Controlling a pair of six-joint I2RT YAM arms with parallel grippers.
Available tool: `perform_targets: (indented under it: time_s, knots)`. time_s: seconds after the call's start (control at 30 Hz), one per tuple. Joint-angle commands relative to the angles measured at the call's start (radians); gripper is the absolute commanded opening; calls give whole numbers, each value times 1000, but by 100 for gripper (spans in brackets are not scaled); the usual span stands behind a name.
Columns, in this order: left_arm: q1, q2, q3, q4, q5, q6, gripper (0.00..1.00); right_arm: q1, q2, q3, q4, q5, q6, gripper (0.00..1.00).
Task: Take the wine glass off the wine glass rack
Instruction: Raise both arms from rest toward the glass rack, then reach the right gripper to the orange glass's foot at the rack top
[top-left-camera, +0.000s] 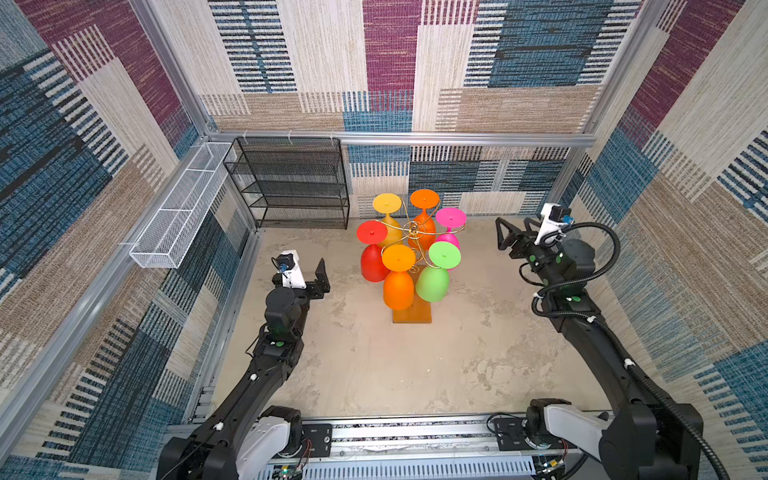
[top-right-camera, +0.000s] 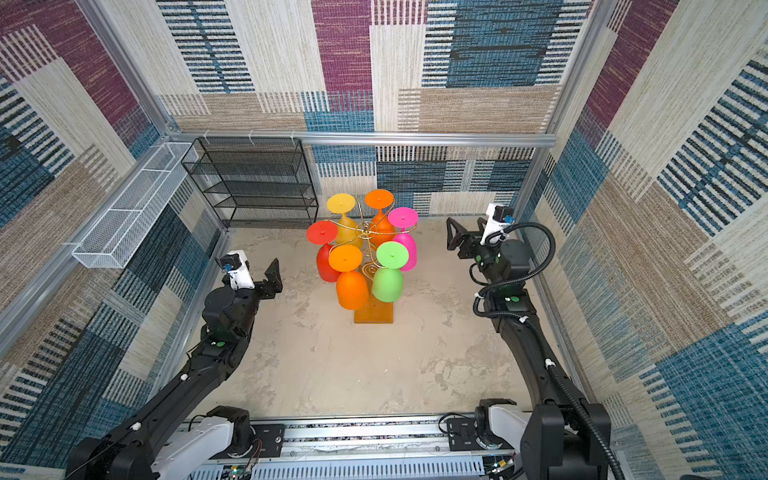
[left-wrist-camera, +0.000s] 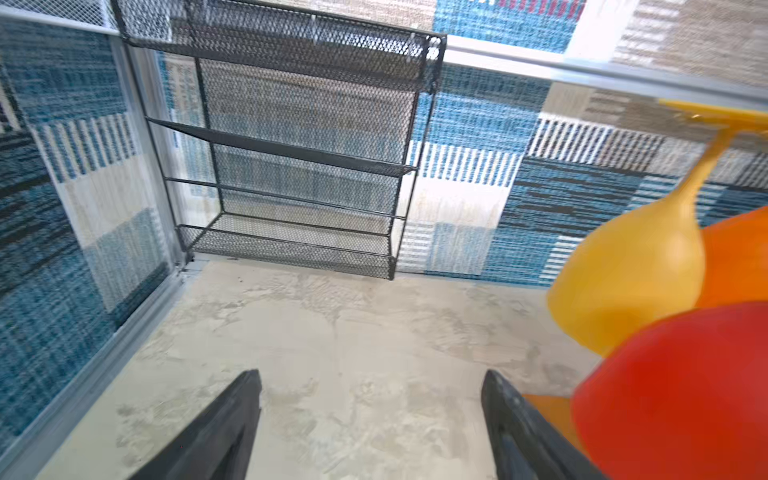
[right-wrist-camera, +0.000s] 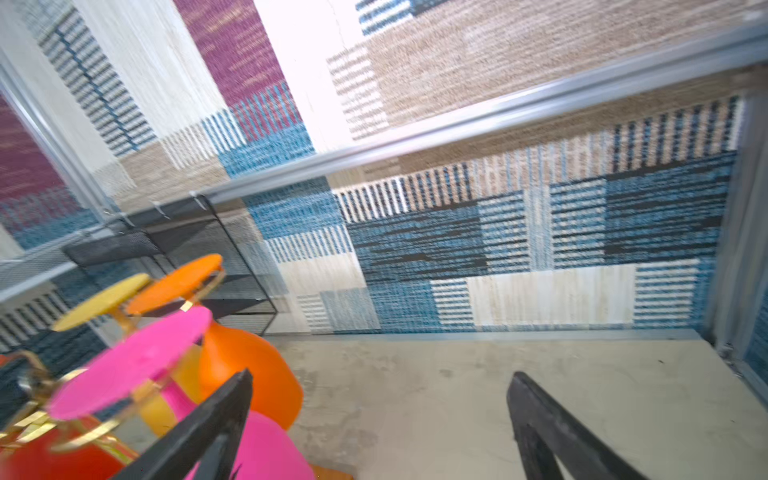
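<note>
The wine glass rack, gold wire on a brown wooden base, stands mid-table in both top views. Several coloured wine glasses hang upside down from it: red, orange, green, pink, yellow. My left gripper is open and empty, left of the red glass and apart from it; bare table shows between the left gripper's fingers. My right gripper is open and empty, to the right of the pink glass; in the right wrist view the right gripper holds nothing.
A black mesh tiered shelf stands against the back wall at the left. A long white mesh basket hangs on the left wall rail. Patterned walls close in on three sides. An aluminium rail with both arm bases runs along the front.
</note>
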Motion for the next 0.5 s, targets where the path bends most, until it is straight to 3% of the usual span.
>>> perform_targets:
  time_s: [0.0,0.17,0.3,0.47]
  knots:
    - [-52,-35,46,-143,6,-82,85,1,30,162,-182,-183,151,95]
    - [-97,-76,48,-198,27,-147,84,1,192,430,-300,-367,248,92]
    - [-118,-87,37,-216,47,-158,84,4,331,564,-322,-513,322,83]
    - [-128,-91,21,-226,47,-158,84,47,464,724,-459,-551,267,75]
